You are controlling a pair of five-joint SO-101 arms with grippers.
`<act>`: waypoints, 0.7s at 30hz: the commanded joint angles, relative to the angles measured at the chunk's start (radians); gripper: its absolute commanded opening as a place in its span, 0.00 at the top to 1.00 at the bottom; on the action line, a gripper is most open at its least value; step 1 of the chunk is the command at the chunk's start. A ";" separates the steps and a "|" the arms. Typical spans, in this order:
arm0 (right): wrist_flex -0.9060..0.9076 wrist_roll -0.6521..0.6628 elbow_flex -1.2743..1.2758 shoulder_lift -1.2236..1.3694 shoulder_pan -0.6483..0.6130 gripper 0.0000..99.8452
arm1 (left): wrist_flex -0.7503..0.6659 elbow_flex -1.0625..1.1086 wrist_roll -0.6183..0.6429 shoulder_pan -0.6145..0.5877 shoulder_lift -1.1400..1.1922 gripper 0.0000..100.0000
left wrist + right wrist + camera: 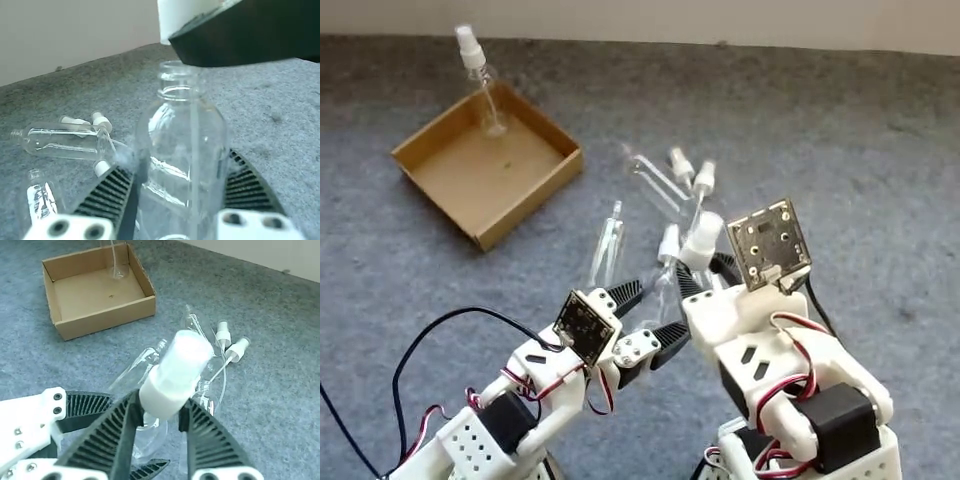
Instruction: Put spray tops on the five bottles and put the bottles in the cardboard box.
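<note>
Cardboard box [530, 203] sits far left on the grey carpet [840, 150]. 1 capped bottle [487, 95] stands upright in its far corner, spray head on.

Left gripper [177, 170]: clamped on an open bottle [180, 125], with 1 ribbed finger on each side of the body. The bottle is upright and its neck is bare. In the high view this is front centre, well apart from the box.

Right gripper [160, 407]: pinching a white spray top [175, 370] between both fingers. It hangs over the open bottle's neck. The left wrist view shows the top just above the neck, not seated.

On the carpet beyond the grippers:
- bare bottle 1 [608, 245] lies on its side with its neck pointing away from the arms, between the grippers and the box
- bare bottle 2 [655, 178] lies on its side, farther back
- loose top A [682, 163] and loose top B [704, 178] sit side by side, just beside bare bottle 2
- 1 more white cap [669, 243] is near the pinched spray top. I cannot tell whether it is loose or on something.

Count as it lies: 1 bottle capped and boxed, 1 held uncapped, 3 uncapped on the carpet, one of them under the right gripper.
</note>
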 commanded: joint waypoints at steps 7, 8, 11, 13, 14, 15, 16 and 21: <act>0.038 0.002 -0.136 0.002 -0.045 0.87 | -0.029 0.027 -0.003 -0.022 -0.016 0.95; 0.042 0.002 -0.137 0.002 -0.074 0.87 | -0.029 0.027 -0.003 -0.022 -0.016 0.95; 0.081 0.002 -0.140 0.002 -0.179 0.87 | -0.029 0.027 -0.003 -0.022 -0.016 0.95; 0.090 0.003 -0.142 0.002 -0.211 0.87 | -0.029 0.027 -0.005 -0.024 -0.016 0.95; 0.090 0.003 -0.143 0.002 -0.208 0.87 | -0.029 0.027 -0.005 -0.024 -0.016 0.95; 0.090 0.003 -0.154 0.002 -0.197 0.87 | -0.029 0.027 -0.005 -0.024 -0.016 0.95; 0.091 0.003 -0.170 0.002 -0.182 0.87 | -0.029 0.027 -0.006 -0.024 -0.016 0.95; 0.104 0.003 -0.286 0.002 -0.076 0.87 | -0.032 0.027 -0.008 -0.024 -0.016 0.95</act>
